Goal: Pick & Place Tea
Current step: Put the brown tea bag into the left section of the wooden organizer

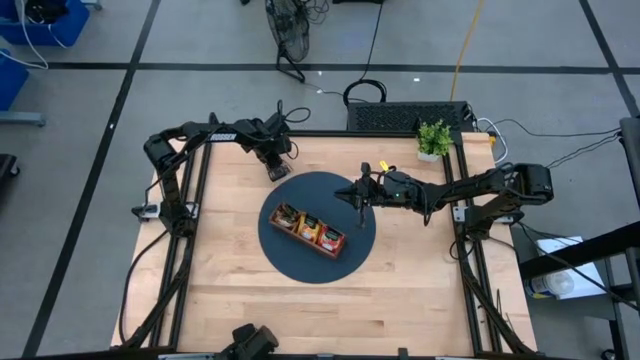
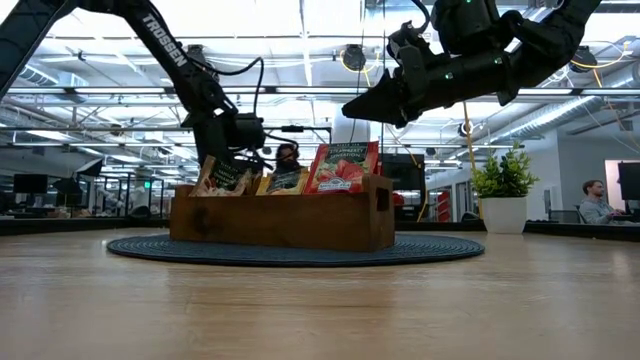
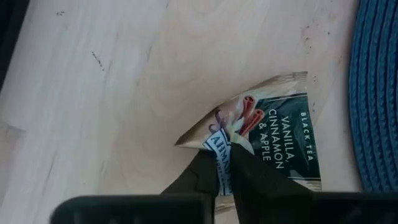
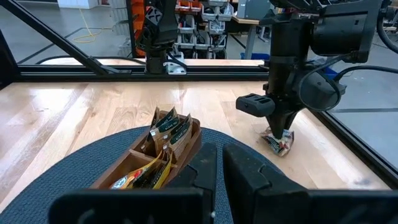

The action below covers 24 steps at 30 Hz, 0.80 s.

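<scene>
left end effector (image 3: 224,163) clenched on the vanilla-cinnamon tea sachet (image 3: 273,140) on the worktop (image 3: 112,93) — light, thin, crumples readily — edge grip advisable.

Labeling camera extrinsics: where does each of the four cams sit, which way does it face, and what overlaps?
High: overhead, straight down on the table; both arms show.
Low: table-top height, level toward the room; wooden tray in the middle, both arms above.
Left wrist: down at the tea sachet lying on the wood beside the blue mat; left gripper pinches it.
Right wrist: across the tray toward the left arm; right gripper shut, empty.
Shared: both wrist views show that sachet.
</scene>
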Each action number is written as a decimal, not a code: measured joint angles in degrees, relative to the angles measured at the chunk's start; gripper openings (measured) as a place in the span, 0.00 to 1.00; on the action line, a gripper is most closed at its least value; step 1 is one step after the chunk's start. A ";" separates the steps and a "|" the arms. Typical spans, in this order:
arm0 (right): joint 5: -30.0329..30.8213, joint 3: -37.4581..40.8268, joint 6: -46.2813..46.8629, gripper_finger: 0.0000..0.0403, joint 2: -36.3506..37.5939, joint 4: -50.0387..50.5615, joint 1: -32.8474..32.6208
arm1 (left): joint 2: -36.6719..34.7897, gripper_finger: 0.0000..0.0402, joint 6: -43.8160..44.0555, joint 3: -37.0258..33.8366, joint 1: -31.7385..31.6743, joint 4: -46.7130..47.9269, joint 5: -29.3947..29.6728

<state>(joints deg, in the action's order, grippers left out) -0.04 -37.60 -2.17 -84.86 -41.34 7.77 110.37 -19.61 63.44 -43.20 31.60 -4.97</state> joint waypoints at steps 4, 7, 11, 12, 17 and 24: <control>0.01 -0.02 0.00 0.04 0.00 0.02 0.00 | -1.57 0.06 0.01 -0.39 -0.16 0.23 0.19; 0.01 0.00 0.00 0.04 0.00 0.04 0.00 | -5.24 0.06 -0.30 -0.85 0.59 1.09 3.49; 0.18 0.00 0.00 0.04 0.00 -0.11 0.12 | -14.09 0.06 0.21 -0.54 2.71 -0.18 8.34; 0.19 0.00 0.00 0.04 -0.05 -0.49 0.19 | -16.26 0.06 0.46 -0.51 3.52 -0.52 9.49; 1.80 0.00 1.70 0.04 -2.24 -6.91 0.85 | -26.15 0.06 2.26 -0.64 9.51 -5.77 11.03; 7.66 0.00 1.60 0.04 -8.11 -19.59 1.02 | -30.43 0.06 -3.71 -9.04 23.62 -29.55 20.84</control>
<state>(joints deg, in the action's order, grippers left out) 7.62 -37.60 -0.57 -92.97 -60.93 8.79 79.94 -23.32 54.39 -19.57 2.05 15.87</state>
